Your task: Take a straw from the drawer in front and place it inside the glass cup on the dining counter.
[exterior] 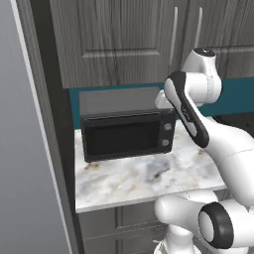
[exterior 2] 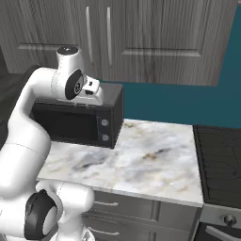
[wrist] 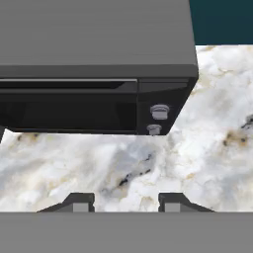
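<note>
Left base view: black microwave (exterior: 126, 129) on a marble worktop (exterior: 139, 181), grey cabinet doors (exterior: 114, 39) above, a teal wall strip (exterior: 233, 96) behind. White arm (exterior: 191, 116) folded up high at the right, well above the worktop. Grey fronts (exterior: 129, 223) under the worktop edge, shut as far as can be seen; which is the drawer, cannot tell here.

Right base view: same microwave (exterior 2: 80, 120) at the left, marble running right to a dark stove (exterior 2: 219, 160). Below the marble edge, drawer (exterior 2: 127, 207) fronts with slim silver handles, all flush and closed. No straw out, no cup or dining counter in sight. Arm raised over the microwave, hand aimed down toward the worktop.

Hand view: gripper (wrist: 126, 203) hanging above bare marble just in front of the microwave, its two knobs (wrist: 157, 118) ahead. Fingertips (wrist: 79, 202) set apart with plain marble between them, nothing clamped, nothing touched.

Progress, as a judgement: barely begun. Drawer not yet opened, so straw presumably inside it, below the worktop and hidden. Left to do: lower to the handle, pull the drawer, pick the straw, turn or drive to the dining counter, drop it into the cup.

Look of the task's thing: drawer front dark grey wood-grain, flat, wide and shallow, with a thin bar handle offering a slim target for the fingers.
</note>
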You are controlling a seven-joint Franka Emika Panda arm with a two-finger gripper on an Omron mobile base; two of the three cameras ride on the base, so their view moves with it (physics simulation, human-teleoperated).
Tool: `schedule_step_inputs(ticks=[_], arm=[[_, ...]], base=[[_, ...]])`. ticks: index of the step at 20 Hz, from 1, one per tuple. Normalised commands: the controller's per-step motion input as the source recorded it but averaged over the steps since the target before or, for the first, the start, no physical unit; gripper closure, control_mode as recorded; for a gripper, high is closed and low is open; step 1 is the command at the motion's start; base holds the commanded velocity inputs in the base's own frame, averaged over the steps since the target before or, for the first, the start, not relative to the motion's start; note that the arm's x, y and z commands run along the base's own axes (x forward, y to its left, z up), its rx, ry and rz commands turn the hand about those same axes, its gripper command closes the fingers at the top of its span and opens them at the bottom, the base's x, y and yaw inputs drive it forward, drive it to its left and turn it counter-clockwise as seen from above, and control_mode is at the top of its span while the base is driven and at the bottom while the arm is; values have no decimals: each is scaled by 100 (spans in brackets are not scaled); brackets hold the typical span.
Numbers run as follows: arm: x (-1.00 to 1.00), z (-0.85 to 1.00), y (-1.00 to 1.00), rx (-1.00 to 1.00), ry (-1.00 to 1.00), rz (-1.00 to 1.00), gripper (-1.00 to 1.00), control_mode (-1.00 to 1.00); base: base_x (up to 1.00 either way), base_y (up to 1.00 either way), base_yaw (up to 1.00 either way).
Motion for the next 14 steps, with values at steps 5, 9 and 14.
schedule_step_inputs(ticks=[5,9,14], arm=[[0,0,0,0,0,0,-100,100],[0,0,0,0,0,0,-100,100],[0,0,0,0,0,0,-100,100]], base=[[-10,0,0],[-79,0,-4],[-50,12,-25]])
